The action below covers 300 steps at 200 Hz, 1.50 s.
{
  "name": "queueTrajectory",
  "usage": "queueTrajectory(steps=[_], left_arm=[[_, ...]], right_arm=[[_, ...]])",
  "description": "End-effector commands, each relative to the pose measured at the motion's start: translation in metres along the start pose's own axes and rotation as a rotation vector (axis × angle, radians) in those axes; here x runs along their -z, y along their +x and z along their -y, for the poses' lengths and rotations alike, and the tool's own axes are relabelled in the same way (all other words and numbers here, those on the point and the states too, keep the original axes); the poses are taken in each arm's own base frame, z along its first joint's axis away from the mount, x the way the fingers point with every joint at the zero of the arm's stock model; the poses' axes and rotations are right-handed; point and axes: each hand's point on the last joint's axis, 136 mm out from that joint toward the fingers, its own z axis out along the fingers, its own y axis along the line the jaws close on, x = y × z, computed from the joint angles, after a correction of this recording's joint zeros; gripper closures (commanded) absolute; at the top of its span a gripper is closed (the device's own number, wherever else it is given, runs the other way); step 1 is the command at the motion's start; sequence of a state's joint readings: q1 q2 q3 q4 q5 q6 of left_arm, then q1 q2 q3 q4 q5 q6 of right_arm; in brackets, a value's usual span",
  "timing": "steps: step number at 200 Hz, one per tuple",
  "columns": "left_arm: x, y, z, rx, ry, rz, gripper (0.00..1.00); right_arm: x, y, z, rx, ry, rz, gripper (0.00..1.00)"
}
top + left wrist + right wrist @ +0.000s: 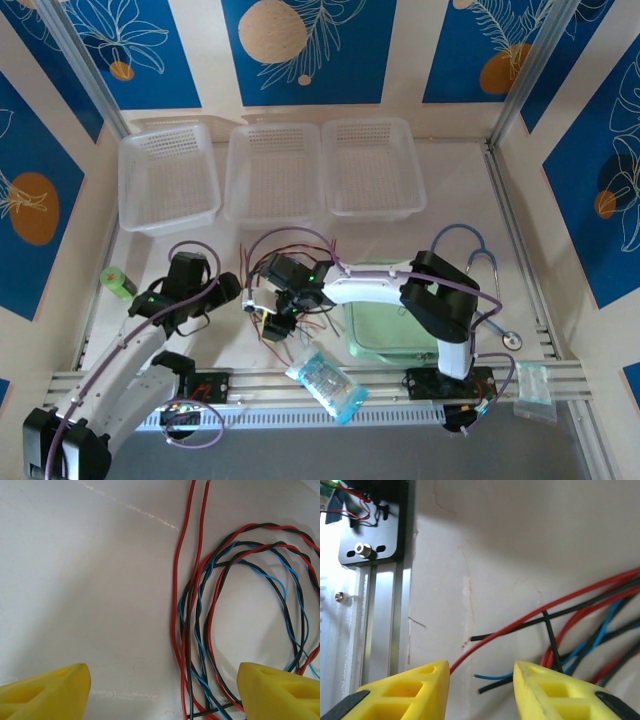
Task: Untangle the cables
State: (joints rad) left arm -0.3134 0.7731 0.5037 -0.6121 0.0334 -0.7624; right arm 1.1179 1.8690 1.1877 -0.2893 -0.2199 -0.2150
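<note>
The cables [200, 630] are thin red, black and blue wires, twisted together in overlapping loops on the white table. My left gripper [162, 692] is open just beside them, and in its view the bundle runs between its yellow fingertips [280, 690], nearer the right one. My right gripper [481, 690] is also open. Loose blue and black cable ends [492, 676] lie between its fingertips, and a red wire [470, 655] passes by the left fingertip [402, 695]. From above, the right gripper is over the tangle [316, 324] at the table's near middle, and the left one is just left of it.
Three clear plastic baskets [272, 172] line the back. A green tray [385, 335] lies under the right arm, with a stethoscope [490, 290] to its right. A plastic bag [325, 380] rests on the front rail [300, 385]. A green object [120, 285] lies at the left.
</note>
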Motion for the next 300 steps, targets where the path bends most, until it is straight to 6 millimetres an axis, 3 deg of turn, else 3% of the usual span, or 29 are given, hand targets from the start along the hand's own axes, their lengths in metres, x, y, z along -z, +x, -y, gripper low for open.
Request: queueTrajectory(steps=[1,92,173,215,256,274,300], left_arm=[[0.004,0.001,0.000,0.030,0.016,-0.015,0.23],[0.006,-0.005,-0.005,0.089,0.054,-0.035,0.23],[0.009,-0.007,-0.007,0.088,0.049,-0.032,0.23],[0.011,-0.009,-0.007,0.087,0.042,-0.027,0.23],[0.013,-0.011,-0.008,0.087,0.043,-0.016,0.23],[0.013,-0.012,-0.007,0.086,0.044,-0.017,0.23],[0.016,-0.015,-0.006,0.083,0.044,-0.012,0.23]], right_arm=[[-0.007,0.004,-0.016,0.048,-0.061,-0.014,0.63],[-0.030,0.026,-0.031,0.092,-0.083,-0.104,0.67],[-0.044,0.039,-0.016,0.045,-0.005,-0.179,0.67],[-0.053,0.042,0.001,0.027,0.201,-0.229,0.67],[-0.055,0.044,0.000,0.056,0.271,-0.230,0.66],[-0.058,0.047,0.000,0.054,0.266,-0.242,0.70],[-0.057,0.043,0.001,0.052,0.266,-0.240,0.86]])
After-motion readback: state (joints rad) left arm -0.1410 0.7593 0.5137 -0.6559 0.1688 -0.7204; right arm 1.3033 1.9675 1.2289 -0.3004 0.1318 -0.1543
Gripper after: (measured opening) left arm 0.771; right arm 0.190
